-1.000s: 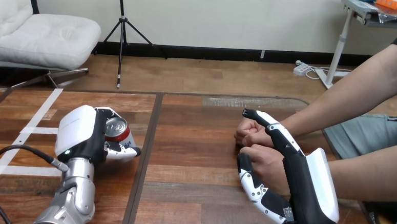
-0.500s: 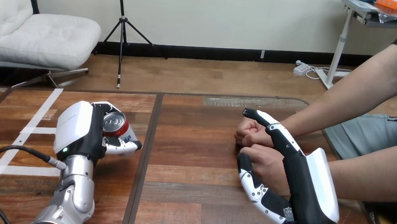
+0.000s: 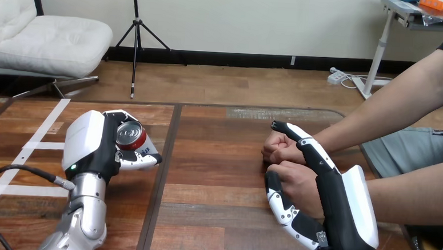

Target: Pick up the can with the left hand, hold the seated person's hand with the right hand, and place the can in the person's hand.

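My left hand is at the table's left, its fingers and thumb curled round a red can with a silver top, which tilts toward the camera. The person's two hands are closed fists, side by side right of centre. My right hand lies along them. Its slightly bent fingers stretch over the top of the farther fist. Its thumb rests against the front of the nearer fist. I see no finger curled round either fist.
The person's forearms come in from the right edge. White tape strips mark the wooden table at the left. A dark seam runs down the tabletop between my hands. A black cable loops by my left forearm.
My left hand has moved slightly up and to the right with the can in it. My right hand and the person's fists have stayed still.
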Controlling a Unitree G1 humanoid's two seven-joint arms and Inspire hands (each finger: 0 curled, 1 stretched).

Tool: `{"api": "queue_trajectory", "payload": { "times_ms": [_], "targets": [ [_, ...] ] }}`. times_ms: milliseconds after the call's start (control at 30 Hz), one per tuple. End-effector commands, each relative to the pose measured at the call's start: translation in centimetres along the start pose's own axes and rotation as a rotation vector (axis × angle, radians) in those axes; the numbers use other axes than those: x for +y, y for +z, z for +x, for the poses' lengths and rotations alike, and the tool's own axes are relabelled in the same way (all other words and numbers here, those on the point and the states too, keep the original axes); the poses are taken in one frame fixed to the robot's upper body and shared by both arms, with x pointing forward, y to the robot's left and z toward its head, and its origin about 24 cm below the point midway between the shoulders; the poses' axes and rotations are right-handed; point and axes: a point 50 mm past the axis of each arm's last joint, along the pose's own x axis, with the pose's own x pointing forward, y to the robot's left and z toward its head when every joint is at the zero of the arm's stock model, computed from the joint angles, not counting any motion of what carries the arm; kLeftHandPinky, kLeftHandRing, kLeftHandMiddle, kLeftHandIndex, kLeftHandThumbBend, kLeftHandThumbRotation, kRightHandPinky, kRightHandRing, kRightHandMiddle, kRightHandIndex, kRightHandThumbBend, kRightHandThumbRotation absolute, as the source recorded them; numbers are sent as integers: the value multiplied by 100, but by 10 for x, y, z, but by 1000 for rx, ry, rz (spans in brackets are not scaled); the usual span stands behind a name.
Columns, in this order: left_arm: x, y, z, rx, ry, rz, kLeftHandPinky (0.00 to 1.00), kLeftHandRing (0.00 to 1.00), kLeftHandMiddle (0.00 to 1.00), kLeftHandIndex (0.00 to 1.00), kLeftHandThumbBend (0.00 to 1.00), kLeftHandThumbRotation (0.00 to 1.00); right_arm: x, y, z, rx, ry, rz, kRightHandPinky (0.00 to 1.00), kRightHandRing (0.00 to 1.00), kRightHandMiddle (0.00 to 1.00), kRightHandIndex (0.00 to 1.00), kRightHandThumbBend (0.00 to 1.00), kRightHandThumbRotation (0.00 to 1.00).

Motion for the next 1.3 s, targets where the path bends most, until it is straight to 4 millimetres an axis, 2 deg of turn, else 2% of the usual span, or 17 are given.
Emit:
{"api": "queue_trajectory", "payload": {
  "times_ms": [0, 500, 733, 1033, 1133, 1167, 1267],
  "targets": [
    [18, 23, 14, -122, 71, -37, 43, 46, 50, 52, 67, 0, -9, 11, 14, -81, -45, -9, 87, 87, 87, 83, 21, 0],
    [17, 35, 6, -203, 53, -79, 42, 45, 49, 51, 68, 0, -23, 12, 16, -78, -33, -101, 84, 86, 86, 83, 30, 0],
    [16, 42, 1, -228, 47, -103, 42, 45, 50, 52, 68, 0, -36, 13, 17, -71, 3, -276, 83, 86, 87, 83, 39, 0],
    [15, 49, -5, -264, 27, -131, 41, 45, 50, 52, 67, 0, -52, 16, 18, -41, 69, -501, 87, 90, 89, 85, 56, 0],
    [15, 52, -7, -273, 23, -135, 41, 45, 50, 52, 67, 0, -57, 16, 18, -26, 81, -555, 88, 91, 89, 85, 63, 0],
    [15, 52, -8, -276, 22, -137, 41, 45, 50, 52, 67, 0, -59, 16, 18, -24, 83, -572, 88, 90, 89, 85, 67, 0],
    [15, 55, -10, -289, 17, -142, 41, 45, 50, 52, 67, 0, -65, 17, 19, -13, 91, -626, 88, 90, 88, 84, 73, 0]
  ]
}}
